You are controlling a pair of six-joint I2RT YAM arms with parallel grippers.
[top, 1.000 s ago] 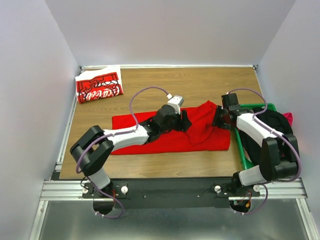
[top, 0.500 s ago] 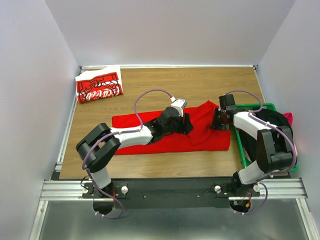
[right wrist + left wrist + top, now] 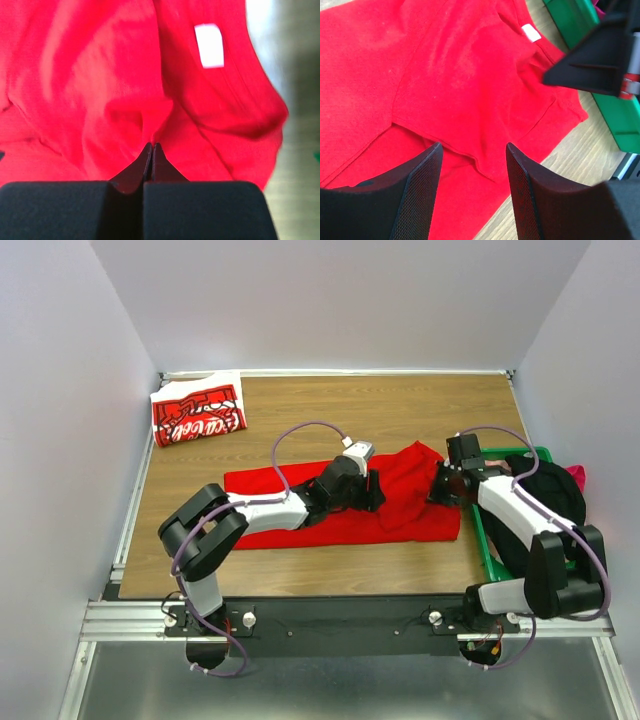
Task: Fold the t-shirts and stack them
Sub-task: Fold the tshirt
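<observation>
Done: lettered t-shirt (image 3: pixel 198 416) folded, well beyond left tool (image 3: pixel 472 150).
Remaining: plain red t-shirt (image 3: pixel 410 505) beneath it, part-folded (stacking follows).
Grips: left tool gapes, empty; right tool (image 3: pixel 151 146) closed, pinching red cloth.

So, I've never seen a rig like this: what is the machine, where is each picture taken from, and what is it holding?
Two robot arms are bolted at the near edge of a wooden table. The wide picture looks down from above and behind; the other two come from cameras on the wrists. A plain red shirt lies across the table, a folded red shirt with white lettering sits in the far left corner, and a green crate stands at the right. The left fingers are open over the plain shirt, holding nothing. The right fingers are shut, pinching a fold of it.
</observation>
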